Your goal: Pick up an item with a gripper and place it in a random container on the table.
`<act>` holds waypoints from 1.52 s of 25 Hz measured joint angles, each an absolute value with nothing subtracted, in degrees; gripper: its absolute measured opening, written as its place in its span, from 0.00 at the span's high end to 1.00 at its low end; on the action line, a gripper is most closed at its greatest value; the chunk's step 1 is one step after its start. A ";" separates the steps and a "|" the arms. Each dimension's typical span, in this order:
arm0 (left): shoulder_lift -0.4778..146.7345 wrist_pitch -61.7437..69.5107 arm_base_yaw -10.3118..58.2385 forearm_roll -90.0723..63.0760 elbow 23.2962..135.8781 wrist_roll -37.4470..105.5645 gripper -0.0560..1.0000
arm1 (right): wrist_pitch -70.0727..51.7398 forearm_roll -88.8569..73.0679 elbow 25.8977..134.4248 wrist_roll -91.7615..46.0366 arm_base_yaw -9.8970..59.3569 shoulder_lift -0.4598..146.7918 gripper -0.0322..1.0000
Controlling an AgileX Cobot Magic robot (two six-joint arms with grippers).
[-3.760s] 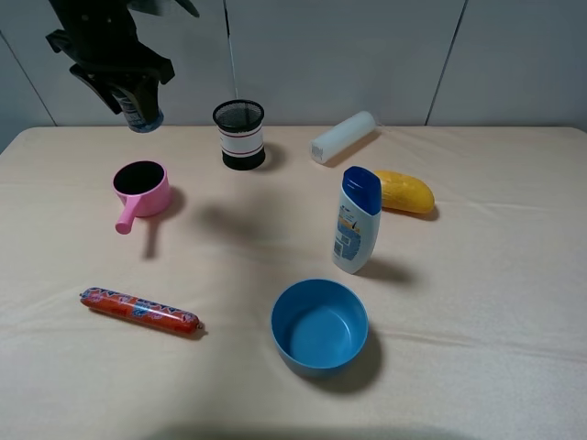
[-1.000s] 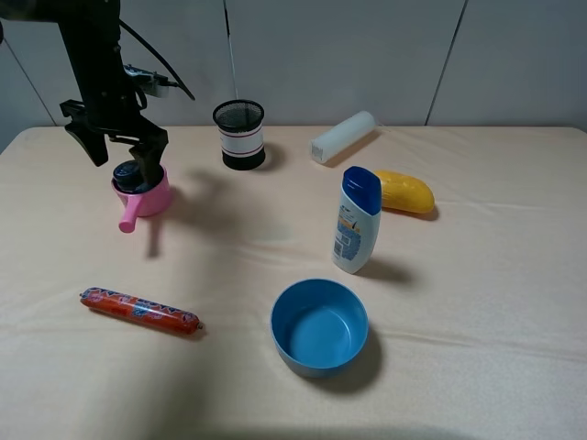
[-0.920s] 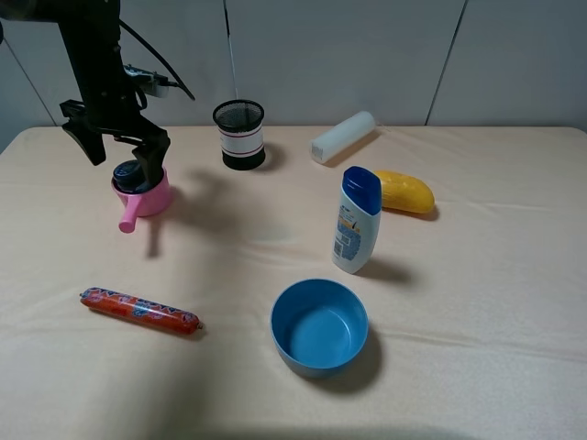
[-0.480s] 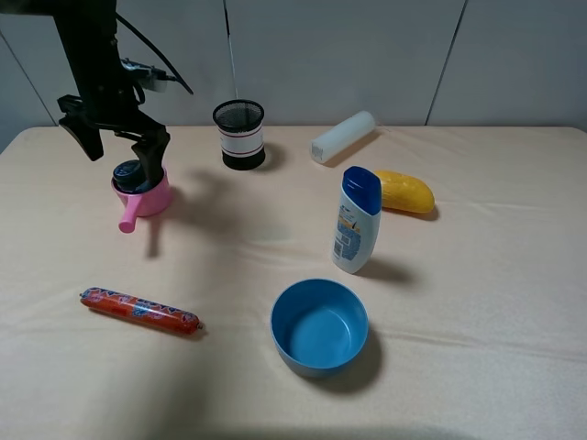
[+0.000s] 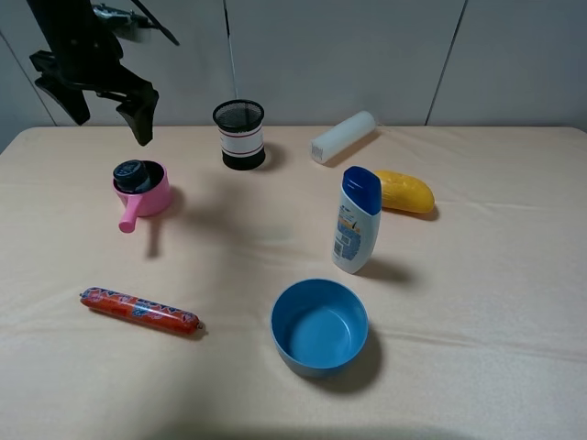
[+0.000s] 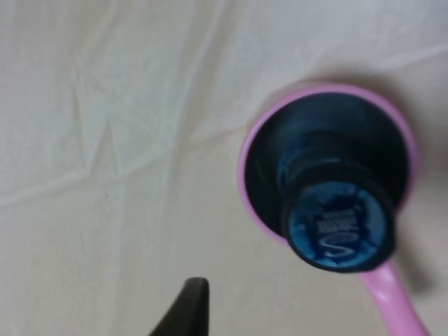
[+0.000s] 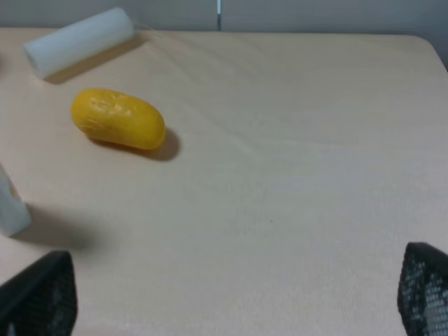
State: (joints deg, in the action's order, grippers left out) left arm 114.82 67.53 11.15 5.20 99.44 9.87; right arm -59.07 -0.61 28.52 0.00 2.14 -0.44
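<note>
Left pincer [image 5: 107, 108]: we note two black fingers spread wide with nothing between them, hanging in the air over the rear left of the counter [image 5: 477, 302]. Just below and in front of it stands the pink saucepan [image 5: 158, 196], handle pointing toward the front edge. The small dark jar [image 5: 136, 174] sits inside the pan, lid up and leaning a little. In the left wrist view its blue-marked lid [image 6: 336, 224] stands over the pan's dark inside, clear of the one fingertip [image 6: 187, 311] in sight. Right pincer [image 7: 231, 297]: the fingertips show at opposite edges of its wrist view, far apart and holding nothing; we cannot find it in the high view. Further out, a black mesh cup [image 5: 239, 135] stands to the right of the pan, near the back. A white cylinder [image 5: 343, 136] lies beyond that. A yellow oblong thing [image 5: 404, 192] lies near the upright shampoo bottle [image 5: 356, 220]. A blue bowl [image 5: 319, 327] sits front middle, and a red sausage stick [image 5: 138, 310] lies front left, well apart from the pan.
</note>
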 joint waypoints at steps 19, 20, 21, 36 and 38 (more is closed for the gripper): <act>92.58 67.58 11.15 3.75 82.77 9.87 0.01 | -59.07 -0.61 28.52 0.00 2.14 -0.44 0.30; 91.02 67.58 11.15 3.62 81.34 9.87 0.01 | -59.07 -0.61 28.52 0.00 2.14 -0.44 0.30; 89.66 67.58 11.15 3.33 80.17 9.87 0.01 | -59.07 -0.61 28.52 0.00 2.14 -0.44 0.30; 62.54 67.73 11.15 0.00 62.71 9.87 0.01 | -59.07 -0.61 28.52 0.00 2.14 -0.44 0.30; 57.86 67.79 11.15 0.34 60.96 9.83 0.01 | -59.07 -0.61 28.52 0.00 2.14 -0.44 0.30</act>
